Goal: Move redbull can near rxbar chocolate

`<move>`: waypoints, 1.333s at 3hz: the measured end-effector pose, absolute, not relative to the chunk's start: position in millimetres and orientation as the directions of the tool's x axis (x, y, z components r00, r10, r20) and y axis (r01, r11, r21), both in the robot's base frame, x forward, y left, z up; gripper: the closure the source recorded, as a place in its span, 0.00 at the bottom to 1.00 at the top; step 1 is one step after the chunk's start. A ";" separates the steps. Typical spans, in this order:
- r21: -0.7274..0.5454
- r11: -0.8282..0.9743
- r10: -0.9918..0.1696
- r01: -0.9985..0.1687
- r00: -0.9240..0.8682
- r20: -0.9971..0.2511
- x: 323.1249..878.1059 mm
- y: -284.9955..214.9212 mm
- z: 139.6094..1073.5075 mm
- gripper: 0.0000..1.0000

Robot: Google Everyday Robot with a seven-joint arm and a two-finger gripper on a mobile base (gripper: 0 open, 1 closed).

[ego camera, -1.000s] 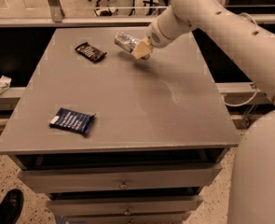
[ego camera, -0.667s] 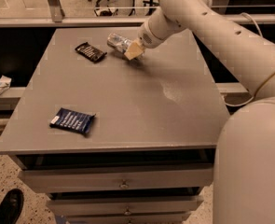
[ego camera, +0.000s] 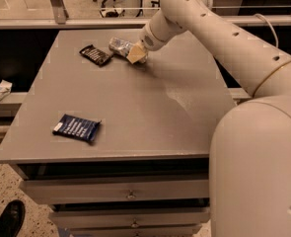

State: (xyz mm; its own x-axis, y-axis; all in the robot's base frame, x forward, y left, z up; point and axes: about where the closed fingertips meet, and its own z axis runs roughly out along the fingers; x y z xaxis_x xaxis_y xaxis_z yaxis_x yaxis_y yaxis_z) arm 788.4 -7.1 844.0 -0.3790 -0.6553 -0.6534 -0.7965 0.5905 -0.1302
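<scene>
Grey cabinet top (ego camera: 135, 112), far-left area. The gripper (ego camera: 136, 56) is clamped on one end of the redbull can (ego camera: 119, 46), held on its side just beside the rxbar chocolate (ego camera: 95, 55). Risk: let go on its side, the round can may roll toward the back edge or knock the bar. A blue packet (ego camera: 77, 128) lies well apart, near the front.

Tool (ego camera: 136, 54) at far bench (ego camera: 135, 107) edge, touching redbull can (ego camera: 119, 45); rxbar chocolate (ego camera: 96, 55) just beyond; blue packet (ego camera: 77, 128) near front corner; centre open.
</scene>
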 end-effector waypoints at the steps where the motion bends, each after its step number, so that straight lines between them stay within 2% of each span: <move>1: -0.140 0.586 -0.667 -0.798 -0.378 -0.642 790.7 -4.5 842.8 0.76; 2: -0.140 0.586 -0.667 -0.798 -0.378 -0.642 790.7 -4.5 842.8 0.54; 3: -0.151 0.565 -0.681 -0.811 -0.356 -0.640 783.8 -0.4 853.8 0.22; 4: -0.151 0.553 -0.684 -0.819 -0.344 -0.643 778.8 1.2 860.4 0.01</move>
